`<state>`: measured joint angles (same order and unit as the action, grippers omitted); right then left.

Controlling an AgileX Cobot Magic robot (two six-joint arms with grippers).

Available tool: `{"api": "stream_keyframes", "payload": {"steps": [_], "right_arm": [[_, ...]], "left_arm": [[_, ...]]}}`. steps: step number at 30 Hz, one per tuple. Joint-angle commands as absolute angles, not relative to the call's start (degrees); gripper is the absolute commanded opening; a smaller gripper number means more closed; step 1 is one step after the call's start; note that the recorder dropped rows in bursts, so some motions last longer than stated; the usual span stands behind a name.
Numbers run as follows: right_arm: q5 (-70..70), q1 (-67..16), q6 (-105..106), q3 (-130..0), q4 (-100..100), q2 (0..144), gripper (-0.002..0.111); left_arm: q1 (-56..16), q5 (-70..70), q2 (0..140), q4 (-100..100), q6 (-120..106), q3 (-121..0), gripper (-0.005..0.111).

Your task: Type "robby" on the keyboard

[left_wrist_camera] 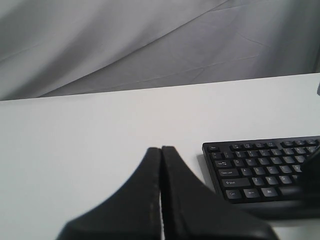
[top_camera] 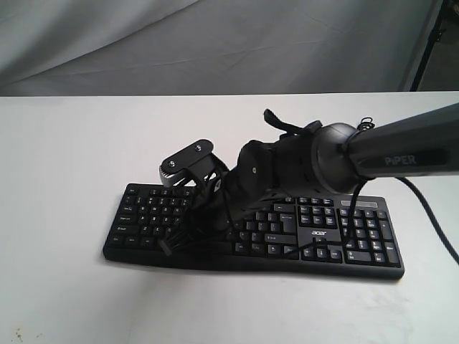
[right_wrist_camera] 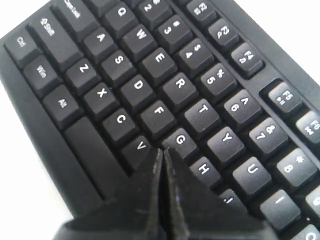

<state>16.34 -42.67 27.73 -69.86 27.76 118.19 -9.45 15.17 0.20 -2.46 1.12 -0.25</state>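
Observation:
The black keyboard [top_camera: 315, 233] lies on the white table, with its "acer" logo above the arrow keys. My right arm reaches in from the right and across its left half. The right gripper [top_camera: 174, 240] points down at the letter keys. In the right wrist view the keyboard [right_wrist_camera: 150, 75] fills the frame. The right gripper [right_wrist_camera: 163, 150] is shut and empty, with its tip at the spot between V, G and H, hiding the key below. My left gripper [left_wrist_camera: 161, 148] is shut and empty over bare table, off the end of the keyboard [left_wrist_camera: 260, 170] that has the Ctrl key.
The white table [top_camera: 64, 165] runs wide around the keyboard. A grey cloth backdrop [top_camera: 215, 43] hangs behind it, and a dark stand leg [top_camera: 430, 43] is at the far right. The right arm's cable [top_camera: 430, 215] hangs over the numeric keypad end.

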Motion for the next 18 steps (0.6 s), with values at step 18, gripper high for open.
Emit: {"api": "stream_keyframes", "payload": {"steps": [18], "right_arm": [[16.4, -42.8, 28.2, -70.1, 27.8, 118.9, 0.000]], "left_arm": [[-9.8, 14.8, 0.0, -2.7, 1.3, 0.0, 0.000]]}}
